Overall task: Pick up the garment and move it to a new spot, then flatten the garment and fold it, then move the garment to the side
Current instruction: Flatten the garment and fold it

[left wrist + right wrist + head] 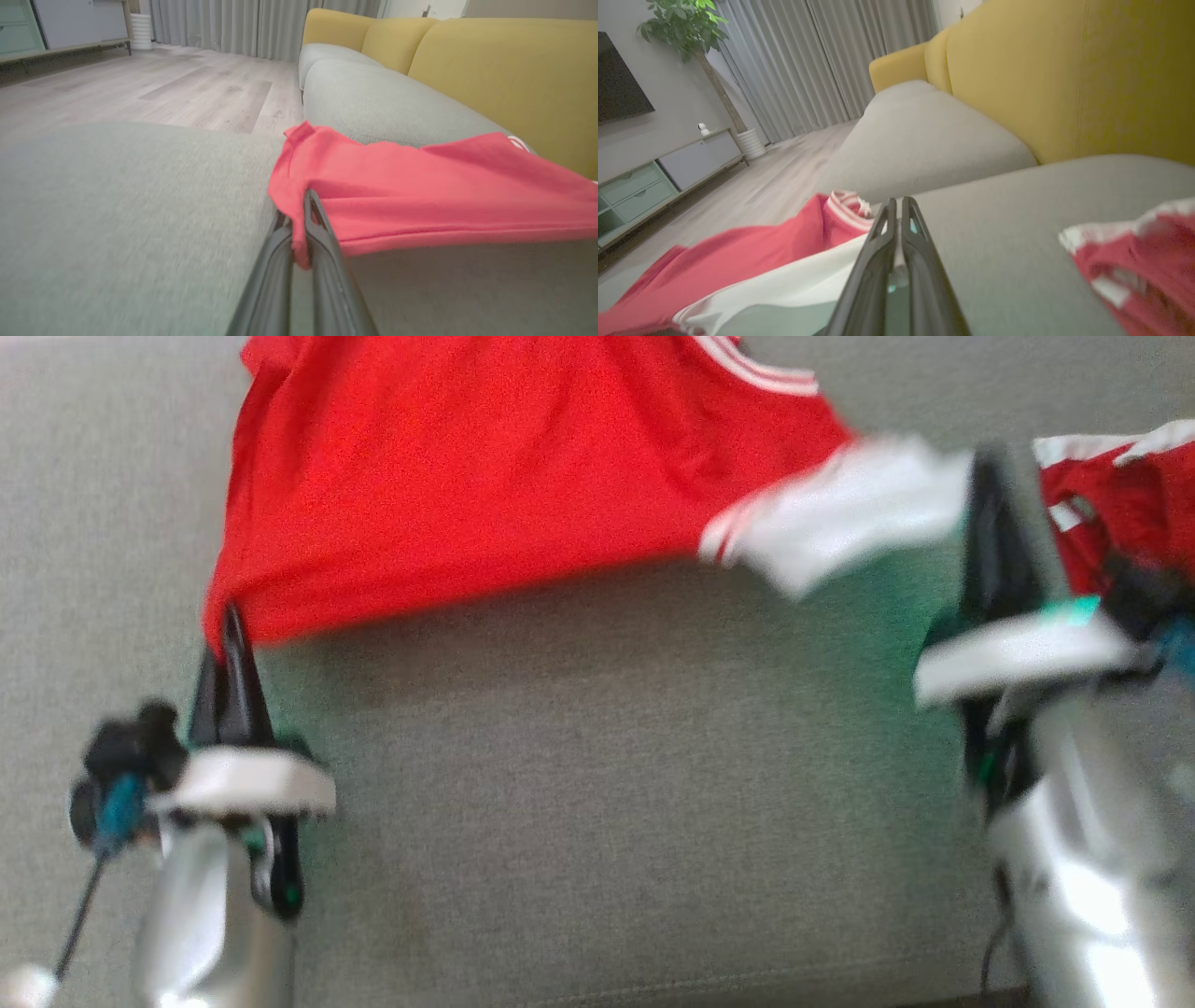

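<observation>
Soft, even indoor light; head view motion-blurred.

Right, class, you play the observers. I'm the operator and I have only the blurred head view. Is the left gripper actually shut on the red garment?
Observer: Yes. In the left wrist view the left gripper has its fingers closed on a corner of the red garment, with cloth pinched between them.
Operator: And the right one?
Observer: The right wrist view shows the right gripper shut on the garment's white sleeve.
Operator: What surface am I working on?
Observer: A sofa, with a grey seat cushion and a yellow backrest behind it.
</observation>
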